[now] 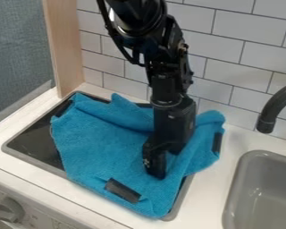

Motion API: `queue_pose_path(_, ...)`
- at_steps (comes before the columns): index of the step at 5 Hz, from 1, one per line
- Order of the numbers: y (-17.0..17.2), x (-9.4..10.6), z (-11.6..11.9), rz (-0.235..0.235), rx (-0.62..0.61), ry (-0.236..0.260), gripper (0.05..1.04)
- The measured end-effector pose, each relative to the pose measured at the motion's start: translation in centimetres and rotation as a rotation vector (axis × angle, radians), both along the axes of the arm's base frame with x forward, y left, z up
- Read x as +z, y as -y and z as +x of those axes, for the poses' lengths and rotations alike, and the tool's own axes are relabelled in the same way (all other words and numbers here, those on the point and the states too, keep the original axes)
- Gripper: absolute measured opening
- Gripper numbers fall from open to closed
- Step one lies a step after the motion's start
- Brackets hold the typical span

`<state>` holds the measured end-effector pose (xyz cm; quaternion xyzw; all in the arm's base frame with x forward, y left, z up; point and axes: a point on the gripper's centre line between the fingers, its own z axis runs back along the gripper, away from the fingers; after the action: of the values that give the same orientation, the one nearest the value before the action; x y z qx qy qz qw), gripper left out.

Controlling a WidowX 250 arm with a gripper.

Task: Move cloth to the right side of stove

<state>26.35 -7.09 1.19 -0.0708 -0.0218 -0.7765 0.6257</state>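
Note:
A blue cloth (100, 138) lies spread and rumpled over most of the black stove top (35, 141), with dark patches near its corners. Its right part bunches up and reaches past the stove's right edge onto the white counter. The black gripper (155, 172) points down onto the right half of the cloth, its tip against the fabric. Folds of cloth rise behind and to the right of it. Whether any cloth is held between its fingertips is hidden.
To the right, a grey sink (262, 192) is set into the white counter (220, 165), with a dark faucet (276, 105) above it. A tiled wall (241, 67) stands behind, and a wooden panel (71, 44) rises at the back left. A knob (11, 209) sits on the stove front.

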Motion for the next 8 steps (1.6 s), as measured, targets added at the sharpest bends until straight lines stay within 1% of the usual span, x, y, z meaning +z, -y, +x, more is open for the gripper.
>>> queue_pose_path(3,-0.1,0.3,-2.8,-0.016,-0.089,-0.056,0.999)
queue_pose_path(4,-0.1,0.4,-3.3,-0.025,-0.104,-0.078,0.999)
queue_pose_path(5,-0.3,0.9,-3.5,-0.049,-0.079,-0.109,0.999)
queue_pose_path(6,-0.4,2.2,-2.9,-0.088,-0.043,-0.085,0.999)
queue_pose_path(7,-1.1,3.8,-1.5,-0.131,0.014,-0.037,0.999)
queue_pose_path(8,-1.3,5.3,-0.9,-0.169,0.034,0.004,0.999)
